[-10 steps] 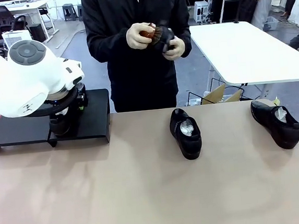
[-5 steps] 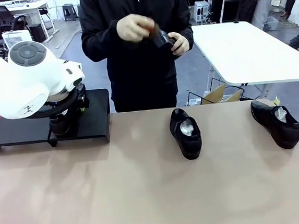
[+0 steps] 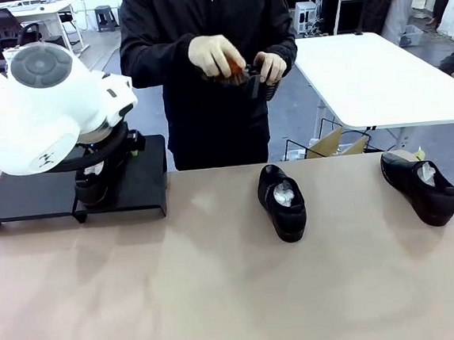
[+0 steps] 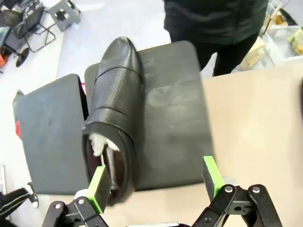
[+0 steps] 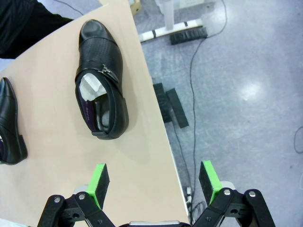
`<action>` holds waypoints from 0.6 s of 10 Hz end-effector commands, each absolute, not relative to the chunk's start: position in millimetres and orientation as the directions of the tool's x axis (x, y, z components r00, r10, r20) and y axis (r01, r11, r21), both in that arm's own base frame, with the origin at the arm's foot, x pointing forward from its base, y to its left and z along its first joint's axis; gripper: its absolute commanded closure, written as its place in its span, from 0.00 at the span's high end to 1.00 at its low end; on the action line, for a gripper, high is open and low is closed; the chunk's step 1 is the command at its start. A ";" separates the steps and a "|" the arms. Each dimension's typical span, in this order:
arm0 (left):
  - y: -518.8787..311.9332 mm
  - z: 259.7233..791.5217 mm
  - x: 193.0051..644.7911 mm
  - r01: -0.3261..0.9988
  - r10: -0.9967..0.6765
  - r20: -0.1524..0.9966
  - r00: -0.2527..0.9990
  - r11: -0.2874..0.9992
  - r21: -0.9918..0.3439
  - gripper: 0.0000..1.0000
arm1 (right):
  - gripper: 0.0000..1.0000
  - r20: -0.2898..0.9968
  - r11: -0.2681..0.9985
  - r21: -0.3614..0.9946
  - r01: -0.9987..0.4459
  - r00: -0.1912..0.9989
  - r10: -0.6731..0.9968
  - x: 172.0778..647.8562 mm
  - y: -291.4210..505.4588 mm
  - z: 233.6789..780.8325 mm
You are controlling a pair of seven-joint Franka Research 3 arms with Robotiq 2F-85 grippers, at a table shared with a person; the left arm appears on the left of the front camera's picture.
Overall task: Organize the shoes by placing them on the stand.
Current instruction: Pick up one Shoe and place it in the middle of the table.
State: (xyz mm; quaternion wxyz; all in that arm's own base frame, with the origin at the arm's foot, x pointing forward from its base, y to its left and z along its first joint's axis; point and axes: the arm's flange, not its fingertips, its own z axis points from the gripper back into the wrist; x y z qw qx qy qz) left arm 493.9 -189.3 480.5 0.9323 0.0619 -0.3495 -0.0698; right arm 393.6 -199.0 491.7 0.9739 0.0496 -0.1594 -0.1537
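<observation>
Left end effector [image 4: 155,177] has risen above shoe [image 4: 116,94] on stand [image 4: 175,118]

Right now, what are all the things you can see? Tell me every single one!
table: one, tan, in front
stand: one, matte black, far-left end of the table
dress shoes: three, glossy black with white paper inside; one on the stand, one mid-table, one near the table's right edge
white table: one, behind on the right
brush: one, reddish-brown, held at chest height behind the table
dark thing: one, black, held beside the brush; too hidden to name
person's hands: two, pale, holding the brush and the dark thing
left arm: one, white, over the stand
left claw: black with green pads, open above the stand's shoe
right claw: same colours, open above the table's right edge
</observation>
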 end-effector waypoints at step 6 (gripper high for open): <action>-173.7 476.8 412.6 0.180 -0.158 0.281 0.947 0.982 -0.055 1.00 | 1.00 0.250 0.988 0.150 0.020 0.966 -0.058 359.3 -154.4 504.9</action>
